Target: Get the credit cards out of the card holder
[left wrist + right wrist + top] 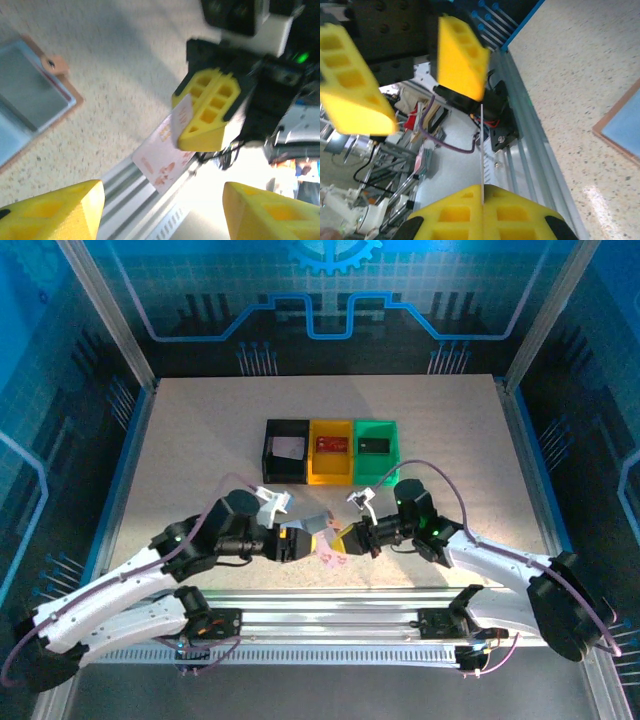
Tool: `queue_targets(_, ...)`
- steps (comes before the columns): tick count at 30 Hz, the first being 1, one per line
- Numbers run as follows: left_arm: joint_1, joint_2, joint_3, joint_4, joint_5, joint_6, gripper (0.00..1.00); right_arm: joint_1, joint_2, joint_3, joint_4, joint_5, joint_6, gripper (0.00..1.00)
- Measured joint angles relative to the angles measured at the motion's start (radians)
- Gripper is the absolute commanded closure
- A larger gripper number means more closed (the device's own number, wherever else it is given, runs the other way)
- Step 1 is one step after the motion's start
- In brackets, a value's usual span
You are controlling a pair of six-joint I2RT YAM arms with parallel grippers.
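Observation:
The card holder (30, 102) lies open on the table, pale grey pockets up, its snap tab (54, 63) at its edge; it also shows between the arms (318, 523) and as a corner (625, 125). My right gripper (482, 189) is shut on a whitish credit card (162, 155) with pink marks, seen edge-on (481, 145) and hanging over the table's front rail (333, 558). My left gripper (162, 192) is open and empty, facing the card from the left (296, 542); the right gripper (350, 538) sits just across from it.
Three bins stand in a row behind: black (270, 455) with a pale card, yellow (315, 462) with a red card, green (392, 455) with a dark card. The aluminium front rail (530, 150) runs just below the grippers.

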Motion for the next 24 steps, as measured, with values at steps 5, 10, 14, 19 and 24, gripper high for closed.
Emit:
queue_targets(5, 0.0, 0.071, 0.021, -0.046, 0.094, 0.056, 0.44, 0.026, 0.023, 0.014, 0.013, -0.041, -0.007, 1.0)
queue_targets(10, 0.0, 0.092, 0.044, -0.046, 0.149, 0.096, 0.56, 0.045, 0.042, 0.019, 0.029, -0.07, -0.006, 1.0)
queue_targets(14, 0.0, 0.097, 0.044, -0.046, 0.178, 0.107, 0.65, 0.06, 0.051, 0.023, 0.043, -0.087, -0.006, 1.0)
queue_targets(19, 0.003, 0.098, 0.044, -0.046, 0.195, 0.12, 0.89, 0.069, 0.059, 0.027, 0.05, -0.098, -0.007, 1.0)
queue_targets(24, 0.005, 0.101, 0.042, -0.051, 0.219, 0.131, 1.0, 0.077, 0.072, 0.038, 0.03, -0.111, -0.018, 1.0)
